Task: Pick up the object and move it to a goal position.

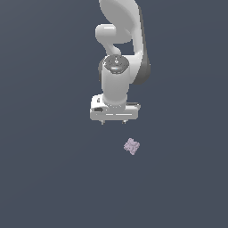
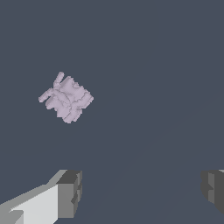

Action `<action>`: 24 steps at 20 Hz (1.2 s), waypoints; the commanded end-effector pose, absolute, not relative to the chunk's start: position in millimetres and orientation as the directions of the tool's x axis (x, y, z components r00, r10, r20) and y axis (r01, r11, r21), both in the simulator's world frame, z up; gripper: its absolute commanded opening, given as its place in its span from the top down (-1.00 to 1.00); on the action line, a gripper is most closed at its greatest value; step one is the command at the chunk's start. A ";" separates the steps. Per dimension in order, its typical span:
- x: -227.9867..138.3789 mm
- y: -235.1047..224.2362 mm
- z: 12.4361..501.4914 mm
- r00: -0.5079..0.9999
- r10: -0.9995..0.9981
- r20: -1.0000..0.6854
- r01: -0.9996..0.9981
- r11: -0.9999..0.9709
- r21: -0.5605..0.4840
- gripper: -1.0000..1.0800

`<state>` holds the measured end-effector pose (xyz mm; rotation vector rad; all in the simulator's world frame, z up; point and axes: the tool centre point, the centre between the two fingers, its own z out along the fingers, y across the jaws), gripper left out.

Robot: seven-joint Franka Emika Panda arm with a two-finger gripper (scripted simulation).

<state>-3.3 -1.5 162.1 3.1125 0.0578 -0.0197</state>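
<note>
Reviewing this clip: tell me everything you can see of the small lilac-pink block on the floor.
The block is a tiny pale lilac-pink lump, roughly square, with a knobbly, ragged outline and a creased, matte top. In the wrist view a few stubby nubs stick out from one corner. It lies flat on the dark grey surface, turned diagonally, alone. Nothing touches it: the white gripper hangs apart from it, fingers spread, and the block is not between them. It is much smaller than the gripper.

text: none readable | labels: none | numbers: none
</note>
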 end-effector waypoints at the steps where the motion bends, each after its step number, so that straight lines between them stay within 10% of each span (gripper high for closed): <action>1: -3.3 -1.5 162.1 0.999 0.037 -0.013 0.037 -0.999 0.028 -0.92; 24: 7.8 32.8 153.9 0.982 0.190 -0.017 0.190 -0.982 0.009 -0.92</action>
